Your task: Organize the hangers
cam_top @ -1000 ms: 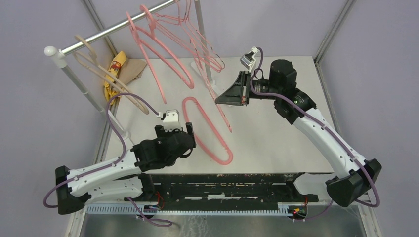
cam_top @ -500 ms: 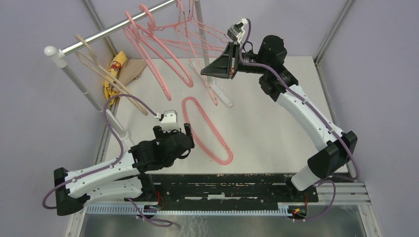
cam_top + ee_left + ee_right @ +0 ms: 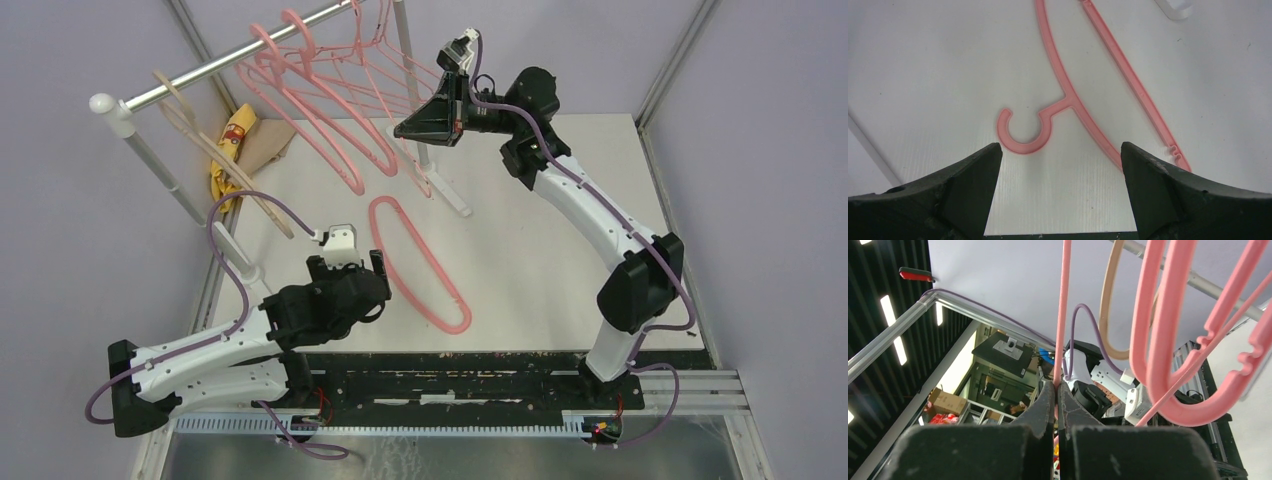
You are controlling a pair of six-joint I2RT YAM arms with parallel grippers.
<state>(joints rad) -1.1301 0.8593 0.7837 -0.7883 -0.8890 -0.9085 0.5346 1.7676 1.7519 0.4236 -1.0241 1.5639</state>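
The right gripper (image 3: 408,128) is raised beside the silver metal rail (image 3: 215,65), clenched on the rod of a thin pink wire hanger (image 3: 1064,315). Thicker pink plastic hangers (image 3: 1147,300) and a beige hanger (image 3: 1105,310) hang from that rail. Well below the rail, the left gripper (image 3: 1059,146) is spread wide over a pink plastic hanger (image 3: 1068,97) lying flat on the white table (image 3: 540,250), touching neither finger.

The right gripper (image 3: 1056,388) is pinching a thin pink wire hanger (image 3: 1063,315) running toward 12 o'clock. Thicker pink plastic hangers (image 3: 1148,315) are hanging at 2 o'clock, and a beige hanger (image 3: 1106,310) is looping at 1.
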